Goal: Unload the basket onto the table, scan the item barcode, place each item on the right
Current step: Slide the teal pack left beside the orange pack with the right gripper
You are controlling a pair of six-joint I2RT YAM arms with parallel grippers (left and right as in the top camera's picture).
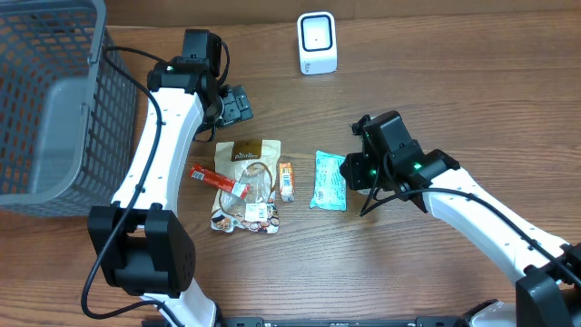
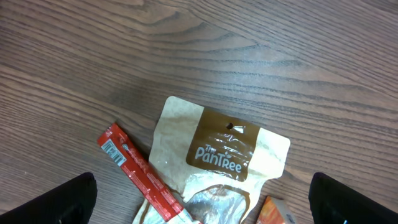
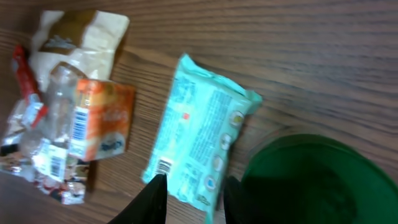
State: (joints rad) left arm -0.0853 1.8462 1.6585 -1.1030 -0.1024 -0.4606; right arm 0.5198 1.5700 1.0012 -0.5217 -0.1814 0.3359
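My right gripper [image 3: 193, 193], fingers slightly parted, sits over the lower end of the flat teal plastic packet [image 3: 199, 124], centre frame, barcode [image 3: 163, 167] facing up. My left gripper [image 2: 202, 199], spread wide, grips nothing, above the brown-and-cream pouch [image 2: 224, 149].

The wooden table [image 1: 436, 91] carries a small heap beneath the left gripper [image 2: 205, 202], whose fingers are spread wide: a tan Pantree pouch [image 2: 217, 155], with a red stick pack [image 2: 140, 171] across its edge. An orange pack [image 3: 102, 121] lies on the side nearer the right gripper [image 3: 191, 190]. A teal packet [image 3: 199, 134] lies flat below that gripper's parted fingers. A white scanner [image 1: 317, 43] stands well beyond both grippers. A grey mesh basket [image 1: 45, 100] sits outboard of the left one.
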